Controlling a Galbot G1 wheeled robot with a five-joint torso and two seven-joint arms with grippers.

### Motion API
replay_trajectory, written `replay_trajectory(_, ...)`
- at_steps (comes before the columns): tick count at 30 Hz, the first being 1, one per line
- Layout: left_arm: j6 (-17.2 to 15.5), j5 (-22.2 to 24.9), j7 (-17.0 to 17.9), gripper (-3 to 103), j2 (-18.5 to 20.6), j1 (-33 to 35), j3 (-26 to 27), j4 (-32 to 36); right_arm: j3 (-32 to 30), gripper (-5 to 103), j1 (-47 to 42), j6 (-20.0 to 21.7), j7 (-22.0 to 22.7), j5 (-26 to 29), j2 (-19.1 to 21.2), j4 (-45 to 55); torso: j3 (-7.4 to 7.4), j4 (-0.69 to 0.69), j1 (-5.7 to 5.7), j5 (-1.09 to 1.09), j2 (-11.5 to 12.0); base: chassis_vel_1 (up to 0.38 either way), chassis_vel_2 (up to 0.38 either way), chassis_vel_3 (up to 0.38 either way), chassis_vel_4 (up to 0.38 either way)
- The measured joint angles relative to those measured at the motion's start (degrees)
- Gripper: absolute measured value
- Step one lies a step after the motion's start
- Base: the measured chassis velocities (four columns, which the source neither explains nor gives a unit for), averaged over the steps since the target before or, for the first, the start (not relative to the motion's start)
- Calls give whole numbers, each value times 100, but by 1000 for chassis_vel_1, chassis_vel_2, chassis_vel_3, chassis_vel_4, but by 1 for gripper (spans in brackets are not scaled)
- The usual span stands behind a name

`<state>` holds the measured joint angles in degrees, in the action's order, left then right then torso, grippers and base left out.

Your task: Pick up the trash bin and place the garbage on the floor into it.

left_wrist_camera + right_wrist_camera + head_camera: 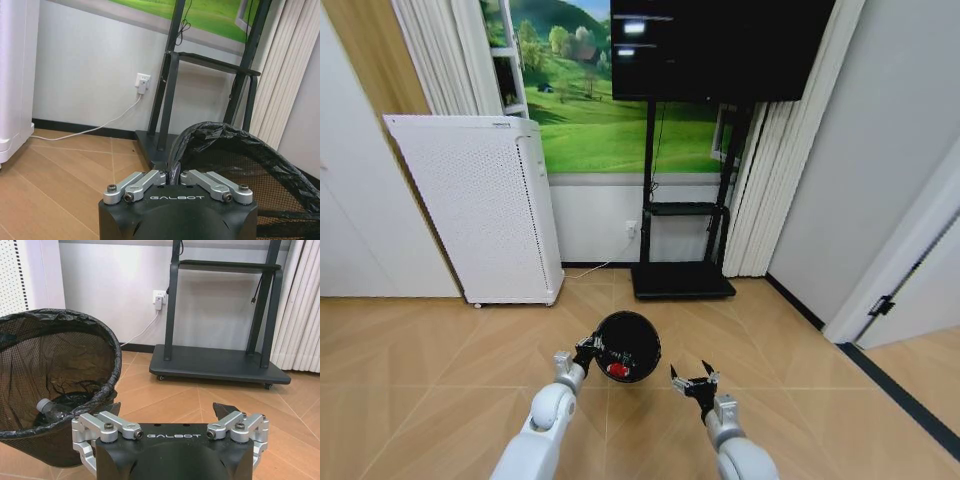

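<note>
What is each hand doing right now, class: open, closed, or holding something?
Left hand: closed on the rim of the trash bin.
Right hand: open, holding nothing, beside the bin.

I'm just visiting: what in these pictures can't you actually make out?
- Bottom of the trash bin, right wrist view: hidden by its black liner folds and the right gripper; just a bottle cap end shows.
- Red item in the bin, head view: too small to identify.
- Left gripper fingertips, left wrist view: covered by the bin's rim.
- TV stand top: cut off by the edge.
</note>
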<state>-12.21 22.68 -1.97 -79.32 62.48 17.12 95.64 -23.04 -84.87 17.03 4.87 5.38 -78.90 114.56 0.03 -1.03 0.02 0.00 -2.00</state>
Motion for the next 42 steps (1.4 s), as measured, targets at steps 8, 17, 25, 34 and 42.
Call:
replay_trajectory(8, 7, 0, -3, 7, -34, 48, 69, -14, 33, 100, -26, -13, -37, -83, -44, -43, 0, 0, 0, 0, 0, 38, -25, -32, 22)
replay_trajectory(17, 32, -156, 119, 7, -264, 424, 492, -9, 45, 100, -13, -183, -11, -135, -115, -185, 0, 0, 0, 0, 0, 0, 0, 0, 0)
replay_trajectory(25, 24, 10, 723, 7, -516, 919, 1200, 186, 24, 100, 25, -223, 32, -150, -120, -285, 0, 1, 0, -1, 0, 0, 0, 0, 0)
replay_trajectory(34, -378, 1098, 2446, 7, -332, 988, 1919, 852, 61, 100, 151, -212, 72, -183, -140, -430, 0, 1, 0, 0, 0, 0, 0, 0, 0)
replay_trajectory(42, -552, 1563, 1716, 7, -173, 872, 3038, 210, 73, 100, 290, -144, 102, -162, -60, -533, 0, 1, 0, 0, -1, 0, 0, 0, 0)
